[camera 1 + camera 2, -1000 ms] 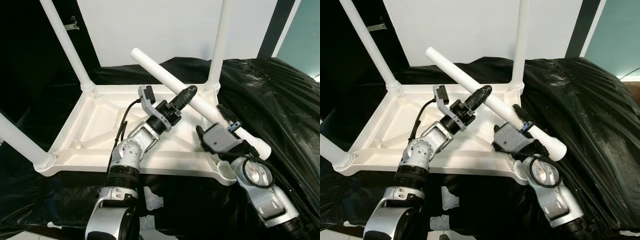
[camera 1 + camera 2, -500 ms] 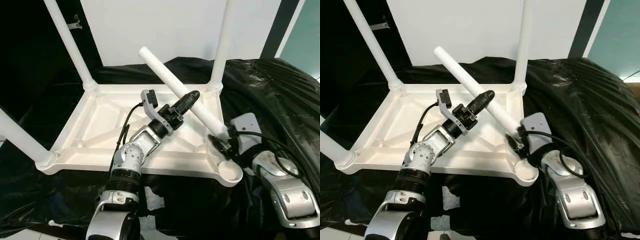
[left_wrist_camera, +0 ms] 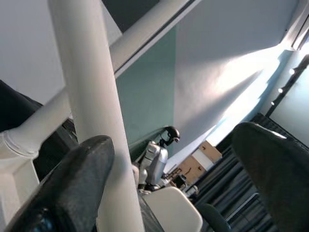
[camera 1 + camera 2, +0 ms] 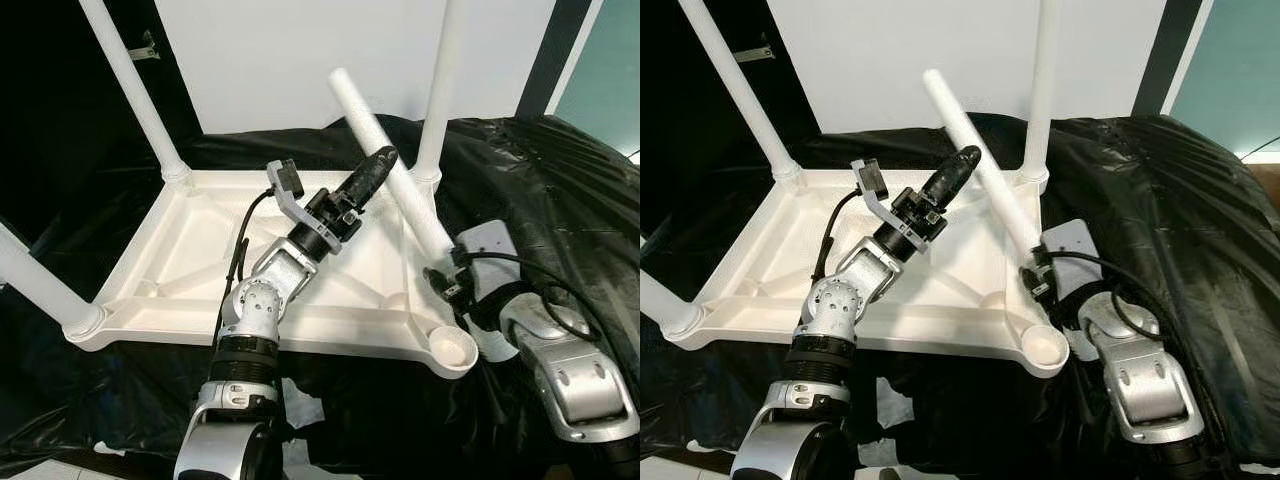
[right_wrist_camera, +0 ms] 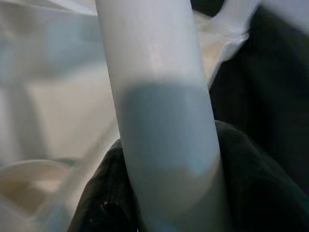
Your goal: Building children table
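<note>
With the right pincer (image 4: 447, 283) pinching the loose leg (image 4: 392, 180) low and the left pincer (image 4: 372, 172) spread beside it, swing its foot over the empty corner socket (image 4: 450, 349) of the upturned table (image 4: 190, 250), then press straight down.

Loose leg (image 4: 385, 160) slants over upturned tabletop (image 4: 200, 250), right of centre.

Black plastic sheeting (image 4: 560, 190) covers the surface all round, bunched into a crumpled mound just beyond the right end effector (image 4: 440, 280). White wall panel (image 4: 300, 60) upright behind, well beyond both end effectors. Teal wall (image 4: 605, 70) far right, dark vertical post (image 4: 548, 55) beside it. Scraps of white paper (image 4: 305, 400) on the sheeting, nearer the camera than the left end effector (image 4: 372, 170). In the left wrist view, another humanoid robot (image 3: 155, 162) and cardboard boxes (image 3: 195, 162) far off.
</note>
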Controlling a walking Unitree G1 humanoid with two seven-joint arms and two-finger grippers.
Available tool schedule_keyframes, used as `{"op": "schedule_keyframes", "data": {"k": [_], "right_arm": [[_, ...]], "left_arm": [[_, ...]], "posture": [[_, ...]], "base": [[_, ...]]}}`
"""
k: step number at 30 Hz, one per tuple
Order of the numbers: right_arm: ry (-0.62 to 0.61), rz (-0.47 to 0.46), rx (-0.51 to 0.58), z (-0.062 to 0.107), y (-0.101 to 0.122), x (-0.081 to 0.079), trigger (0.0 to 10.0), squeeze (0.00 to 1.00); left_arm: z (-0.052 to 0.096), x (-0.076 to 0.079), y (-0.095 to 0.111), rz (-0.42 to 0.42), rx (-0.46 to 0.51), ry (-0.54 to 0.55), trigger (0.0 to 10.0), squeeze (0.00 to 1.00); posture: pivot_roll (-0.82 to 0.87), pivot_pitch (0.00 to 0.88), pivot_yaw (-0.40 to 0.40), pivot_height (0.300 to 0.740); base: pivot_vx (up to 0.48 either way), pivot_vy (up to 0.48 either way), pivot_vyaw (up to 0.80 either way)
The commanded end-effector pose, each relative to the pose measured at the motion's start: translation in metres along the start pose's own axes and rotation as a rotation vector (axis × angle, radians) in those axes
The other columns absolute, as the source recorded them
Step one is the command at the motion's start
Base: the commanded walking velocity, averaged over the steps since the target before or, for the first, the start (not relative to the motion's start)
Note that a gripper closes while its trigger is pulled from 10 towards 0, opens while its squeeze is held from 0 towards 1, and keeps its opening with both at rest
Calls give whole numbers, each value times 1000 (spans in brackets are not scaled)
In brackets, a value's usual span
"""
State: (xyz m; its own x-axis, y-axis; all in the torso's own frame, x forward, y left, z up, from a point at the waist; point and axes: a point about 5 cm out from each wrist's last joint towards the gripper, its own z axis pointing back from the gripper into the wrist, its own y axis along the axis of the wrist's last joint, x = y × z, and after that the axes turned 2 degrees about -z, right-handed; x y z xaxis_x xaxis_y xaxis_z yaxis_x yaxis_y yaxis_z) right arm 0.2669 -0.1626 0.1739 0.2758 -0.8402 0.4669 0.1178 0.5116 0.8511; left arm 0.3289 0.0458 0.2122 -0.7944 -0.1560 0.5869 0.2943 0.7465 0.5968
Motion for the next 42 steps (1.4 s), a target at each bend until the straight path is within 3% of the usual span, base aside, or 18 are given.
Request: {"op": "schedule_keyframes", "data": {"k": [1,2,3,7,12,16,23,30,31,32,33,35,36,37,42], "right_arm": [[-30,40,32,-1,6,2,0,0],[-59,89,34,-2,8,2,0,0],[-104,174,47,-3,10,3,0,0],[-246,407,96,-7,17,6,0,0],[-321,544,153,-7,22,5,0,0],[-313,641,184,-11,16,-7,0,0],[-328,735,260,-11,16,-19,0,0],[-346,763,308,-10,17,-24,0,0],[-356,767,317,-10,18,-23,0,0],[-356,767,317,-10,18,-23,0,0],[-365,772,328,-9,19,-23,0,0],[-395,765,332,-9,21,-19,0,0],[-395,765,332,-9,21,-19,0,0],[-426,755,310,-9,20,-14,0,0],[-493,749,219,-11,10,2,0,0]], "left_arm": [[-11,10,0,-8,14,-64,10000,1000],[-12,11,0,-15,10,-65,10000,133],[-13,12,0,-18,4,-73,10000,0],[-14,14,-1,-17,-5,-72,10000,0],[-12,12,-2,-18,-8,-55,10000,0],[-12,10,-1,-19,-4,-41,10000,0],[-11,8,-3,-18,-10,-22,10000,0],[-10,7,-2,-6,-3,-13,10000,0],[-10,8,-2,-5,-1,-15,9294,0],[-10,8,-2,-5,-1,-15,9294,0],[-10,8,-2,-5,0,-17,8471,0],[-10,7,-2,-11,-8,-9,8353,0],[-10,7,-2,-11,-8,-9,8353,0],[-9,5,-4,-23,-17,0,10000,0],[-7,8,-3,-28,-23,-16,10000,0]], "posture": [[-152,0,56,740],[-153,0,57,740],[-153,0,59,740],[-152,0,60,740],[-149,0,61,740],[-142,0,61,740],[-140,0,63,740],[-141,0,64,740],[-142,0,63,740],[-142,0,63,740],[-142,0,64,740],[-141,0,63,740],[-141,0,63,740],[-142,0,63,740],[-134,0,61,740]], "base": [[0,0,0],[0,0,0],[0,0,0],[0,0,0],[0,0,0],[0,0,0],[0,0,0],[0,0,0],[0,0,0],[0,0,0],[0,0,0],[0,0,0],[0,0,0],[0,0,0],[0,0,0]]}}
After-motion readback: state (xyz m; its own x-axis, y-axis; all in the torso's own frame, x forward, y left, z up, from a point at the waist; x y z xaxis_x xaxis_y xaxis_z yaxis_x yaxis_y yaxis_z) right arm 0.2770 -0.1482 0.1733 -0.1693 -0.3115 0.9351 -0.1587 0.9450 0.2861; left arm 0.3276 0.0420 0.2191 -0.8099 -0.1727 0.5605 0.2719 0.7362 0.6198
